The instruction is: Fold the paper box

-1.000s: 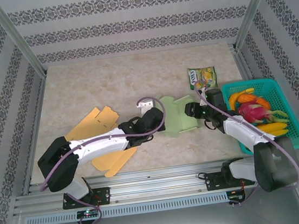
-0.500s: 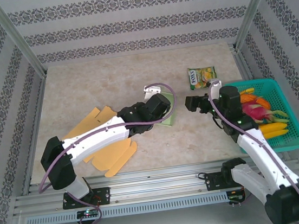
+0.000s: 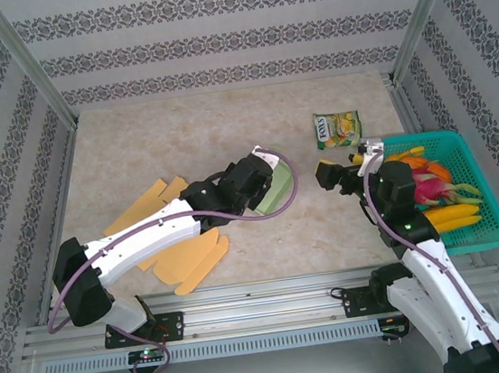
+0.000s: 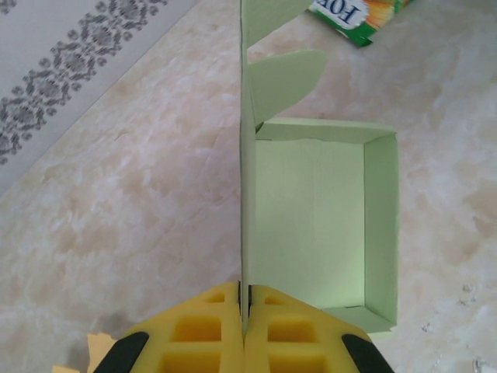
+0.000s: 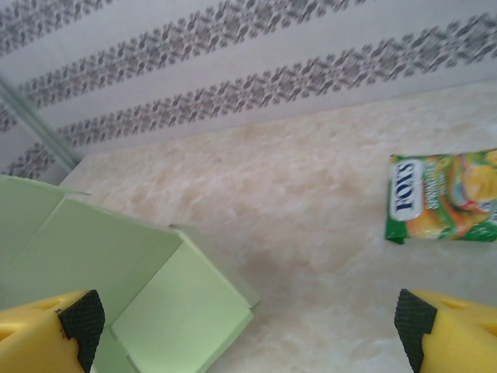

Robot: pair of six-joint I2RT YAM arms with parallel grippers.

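while upright, one wall of the green paper box (image 4: 311, 225) in the left gripper (image 4: 244, 299) pinch, right gripper (image 5: 247, 317) spread wide

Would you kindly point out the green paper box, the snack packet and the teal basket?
green paper box (image 4: 311, 225), left wrist view, on its inner floor.
snack packet (image 3: 338, 128), top external view, middle of its printed face.
teal basket (image 3: 498, 224), top external view, on its right wall.

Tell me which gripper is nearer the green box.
Left. The left gripper is shut on the upright wall of the green box; the right gripper hangs open to its right, apart from it.
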